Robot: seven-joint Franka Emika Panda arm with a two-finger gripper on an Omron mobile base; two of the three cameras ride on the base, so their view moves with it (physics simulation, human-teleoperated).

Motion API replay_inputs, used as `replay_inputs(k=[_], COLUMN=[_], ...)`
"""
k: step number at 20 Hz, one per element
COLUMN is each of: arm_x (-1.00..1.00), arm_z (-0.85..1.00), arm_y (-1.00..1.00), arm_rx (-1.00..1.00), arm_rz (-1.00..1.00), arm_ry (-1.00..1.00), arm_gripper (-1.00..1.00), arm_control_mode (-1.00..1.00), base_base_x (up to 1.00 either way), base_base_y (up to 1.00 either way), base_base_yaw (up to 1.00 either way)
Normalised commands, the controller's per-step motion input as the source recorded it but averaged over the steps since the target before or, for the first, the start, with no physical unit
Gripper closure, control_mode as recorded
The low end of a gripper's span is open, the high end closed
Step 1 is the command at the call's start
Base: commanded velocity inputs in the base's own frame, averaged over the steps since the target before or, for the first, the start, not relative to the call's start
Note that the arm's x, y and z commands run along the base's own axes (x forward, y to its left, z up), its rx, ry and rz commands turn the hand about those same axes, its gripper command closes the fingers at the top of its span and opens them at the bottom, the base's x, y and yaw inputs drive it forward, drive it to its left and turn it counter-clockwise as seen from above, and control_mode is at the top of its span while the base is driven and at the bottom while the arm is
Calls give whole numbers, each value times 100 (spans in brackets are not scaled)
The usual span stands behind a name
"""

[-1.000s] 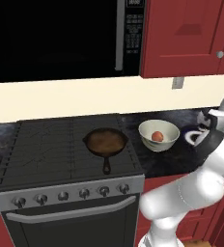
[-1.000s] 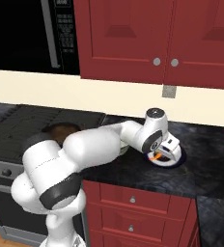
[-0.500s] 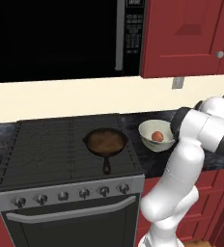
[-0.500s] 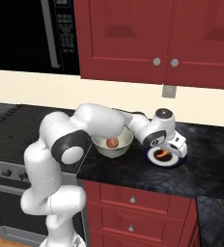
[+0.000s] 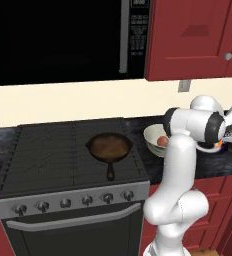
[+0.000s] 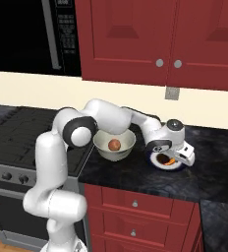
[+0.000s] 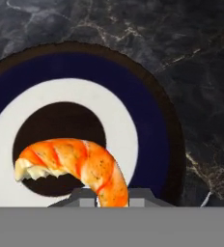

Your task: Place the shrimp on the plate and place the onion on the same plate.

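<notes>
The two-finger gripper [image 6: 172, 158] is gripping the curved orange shrimp [image 7: 75, 166] just above the round blue-rimmed plate [image 7: 152, 125]. The small reddish onion [image 6: 114, 144] is lying in the cream bowl [image 6: 128, 147] beside the plate. Releasing off-centre, the shrimp could be rolling onto the counter.

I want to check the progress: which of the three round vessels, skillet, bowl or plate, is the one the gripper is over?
The plate, blue-rimmed, right of the white bowl. The gripper hangs over it with the shrimp; the skillet sits apart on the stove.
</notes>
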Motion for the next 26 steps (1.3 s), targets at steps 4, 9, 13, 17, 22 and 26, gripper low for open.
replay_inputs(k=[4, 9, 13, 17, 22, 26], arm_x=[3, 12, 11, -1, -31, -23], arm_z=[-11, 0, 0, 14, 50, 44], arm_y=[-3, 0, 2, 16, 37, 79], arm_rx=[1, 0, 0, -3, 0, -10], arm_rz=[3, 0, 0, 0, -1, 4], arm_ry=[2, 0, 1, -2, -11, -11], arm_gripper=[-100, -100, -100, -100, -100, -100], arm_control_mode=[-100, -100, -100, -100, -100, -100], base_base_x=[0, 0, 0, 0, 0, 0], base_base_y=[0, 0, 0, 0, 0, 0], base_base_yaw=[0, 0, 0, 0, 0, 0])
